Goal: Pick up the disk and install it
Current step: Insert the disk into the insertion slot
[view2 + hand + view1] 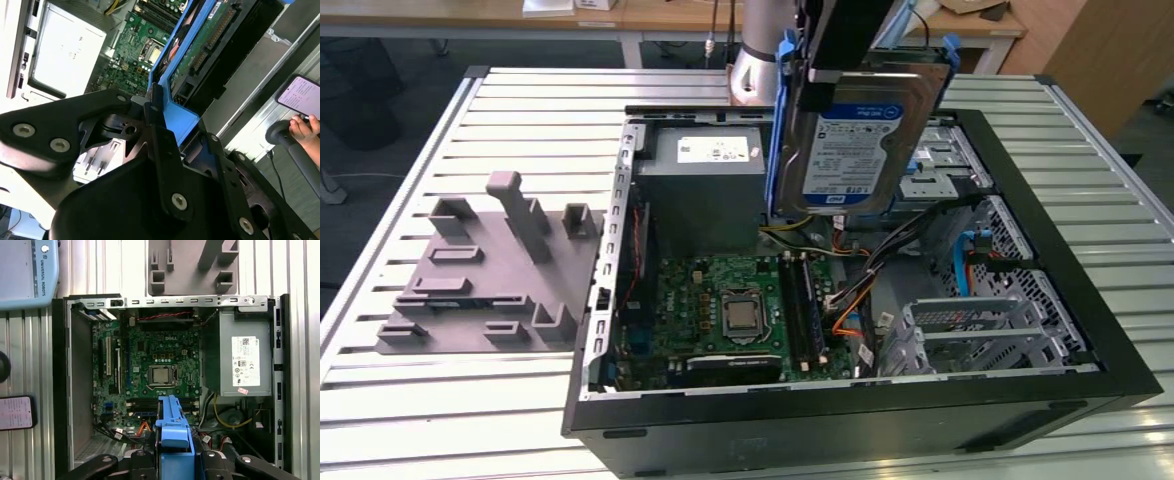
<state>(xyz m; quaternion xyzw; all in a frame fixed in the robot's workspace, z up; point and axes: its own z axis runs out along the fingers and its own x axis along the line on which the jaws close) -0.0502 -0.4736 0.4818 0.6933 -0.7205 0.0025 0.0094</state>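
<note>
gripper [175, 460] jaws clamped on the blue bracket of disk [861, 130] | disk hangs upright, label facing out, above the open PC case [854, 425] | case lies on slatted metal table [454, 390], grey fixture block [494, 270] beside it | wooden desks [640, 15] behind | hand [301, 129] near phone [300, 95] in second wrist view

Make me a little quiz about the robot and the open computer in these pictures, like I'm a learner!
1. What colour is the bracket around the disk? A red, B blue, C green.
2. True or false: the gripper is open and holds nothing.
3. Fill in: in the exterior view, the grey metal box sits on the exterior view's ___ of the disk.
Key: 1 B. 2 false, it is shut on the disk. 3 left.
</note>
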